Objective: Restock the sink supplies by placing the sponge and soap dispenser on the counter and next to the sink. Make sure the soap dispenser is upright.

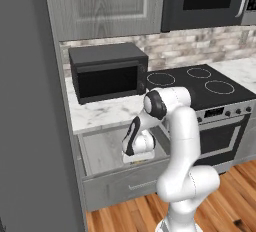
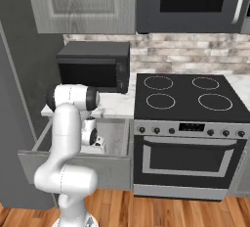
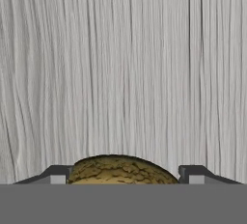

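Where the drawer (image 1: 100,148) stands open, grey wood-grain floor shows

support: we see an open drawer (image 1: 102,151) with a pale wood-grain floor | on it: the sponge (image 3: 118,170) (brownish, pitted top) lies on that floor | above: the counter (image 1: 100,111) carries a black microwave (image 1: 107,72)

A kitchen — stovetop (image 2: 190,96), oven (image 2: 188,165), marble counter (image 1: 100,112), cabinets (image 1: 102,3).
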Controlling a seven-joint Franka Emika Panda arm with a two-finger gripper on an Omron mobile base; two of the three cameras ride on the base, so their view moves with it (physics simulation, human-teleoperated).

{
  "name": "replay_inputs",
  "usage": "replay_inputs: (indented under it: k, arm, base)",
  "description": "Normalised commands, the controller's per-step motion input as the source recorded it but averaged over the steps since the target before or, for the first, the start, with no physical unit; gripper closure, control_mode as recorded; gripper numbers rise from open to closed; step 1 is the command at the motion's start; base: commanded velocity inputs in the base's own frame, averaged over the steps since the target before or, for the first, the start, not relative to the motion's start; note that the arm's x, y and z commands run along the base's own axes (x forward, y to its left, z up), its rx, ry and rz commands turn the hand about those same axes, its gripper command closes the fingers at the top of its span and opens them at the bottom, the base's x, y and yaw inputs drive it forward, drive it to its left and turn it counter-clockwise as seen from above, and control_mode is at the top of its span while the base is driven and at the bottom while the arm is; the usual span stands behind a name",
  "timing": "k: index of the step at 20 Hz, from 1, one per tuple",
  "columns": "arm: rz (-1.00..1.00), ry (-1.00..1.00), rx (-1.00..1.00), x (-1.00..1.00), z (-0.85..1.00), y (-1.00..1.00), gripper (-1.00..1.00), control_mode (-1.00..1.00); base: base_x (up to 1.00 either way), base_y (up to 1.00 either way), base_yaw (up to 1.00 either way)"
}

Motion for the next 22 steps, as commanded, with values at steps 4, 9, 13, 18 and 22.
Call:
replay_inputs:
  k: [4, 9, 13, 18, 22]
  arm:
    - [0.00, 0.00, 0.01, 0.00, 0.00, 0.00, 1.00, -1.00]
    - [0.00, 0.00, 0.03, 0.00, 0.41, 0.00, 1.00, -1.00]
    - [0.00, 0.00, 0.00, 0.00, 1.00, 0.00, 1.00, -1.00]
    - [0.00, 0.00, 0.00, -0.13, 1.00, 0.00, 1.00, -1.00]
    - [0.00, -0.01, 0.00, -0.21, 1.00, 0.00, 1.00, -1.00]
  base:
    - [0.00, 0.00, 0.00]
    - [0.00, 0.00, 0.00]
    - [0.00, 0.00, 0.00]
    - [0.00, 0.00, 0.00]
    - [0.00, 0.00, 0.00]
